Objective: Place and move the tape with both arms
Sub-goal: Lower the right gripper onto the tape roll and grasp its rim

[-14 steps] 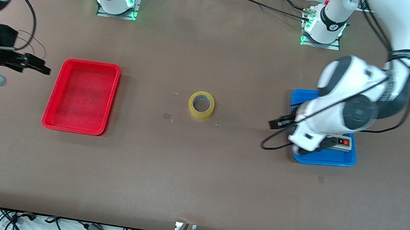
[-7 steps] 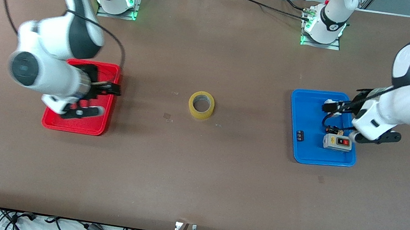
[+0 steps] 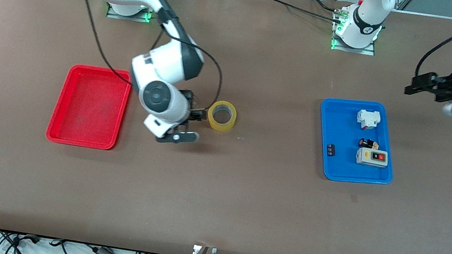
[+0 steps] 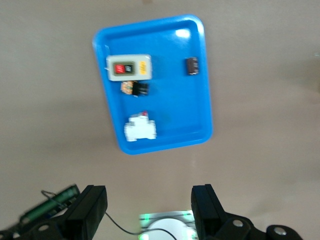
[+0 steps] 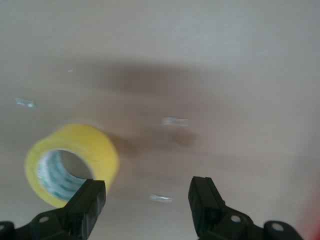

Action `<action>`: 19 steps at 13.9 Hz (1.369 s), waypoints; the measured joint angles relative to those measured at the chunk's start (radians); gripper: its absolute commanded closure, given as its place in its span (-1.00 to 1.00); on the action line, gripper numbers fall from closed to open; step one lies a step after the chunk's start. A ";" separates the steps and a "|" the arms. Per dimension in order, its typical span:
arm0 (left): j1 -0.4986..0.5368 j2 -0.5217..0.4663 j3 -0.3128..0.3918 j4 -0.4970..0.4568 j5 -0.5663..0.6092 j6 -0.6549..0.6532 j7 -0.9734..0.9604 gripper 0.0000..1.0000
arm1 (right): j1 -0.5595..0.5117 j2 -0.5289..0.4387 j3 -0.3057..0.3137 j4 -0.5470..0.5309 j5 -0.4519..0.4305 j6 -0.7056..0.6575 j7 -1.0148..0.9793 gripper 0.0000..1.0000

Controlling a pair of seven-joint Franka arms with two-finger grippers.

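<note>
Tape [image 3: 222, 116] lies flat mid-table, its core print unreadable; our right gripper [image 3: 193, 116] hangs spread just beside it, our left gripper [image 4: 150, 206] spread over bare table near the blue tray [image 3: 337, 127]

Bare brown table [image 3: 216, 203] fills a wide band below the trays in the front view. At mid-height, three obstacles stand in a row: a red tray [image 3: 89, 106], the tape [image 3: 222, 116] with the open right gripper [image 3: 191, 125] just beside it, and a blue tray [image 3: 356, 141] holding small parts.
</note>
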 measured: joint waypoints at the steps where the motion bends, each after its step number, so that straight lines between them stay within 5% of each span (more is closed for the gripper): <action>1: 0.002 -0.008 0.000 0.019 0.023 0.002 0.013 -1.00 | 0.027 0.018 0.000 0.012 0.000 0.007 0.032 -0.99; 7: -0.010 0.074 0.018 0.166 0.037 0.099 0.016 -1.00 | 0.087 0.061 -0.001 0.021 -0.001 0.013 0.107 -0.98; 13: -0.058 0.089 0.088 0.183 0.029 0.089 0.015 -1.00 | 0.088 0.108 -0.003 0.021 -0.001 0.034 0.134 -0.94; 15: -0.069 0.089 0.096 0.183 0.028 0.077 0.015 -1.00 | 0.091 0.125 -0.003 0.020 -0.001 0.048 0.144 -0.67; 19: -0.074 0.089 0.104 0.183 0.028 0.062 0.015 -1.00 | 0.099 0.145 -0.005 0.021 -0.001 0.079 0.154 0.48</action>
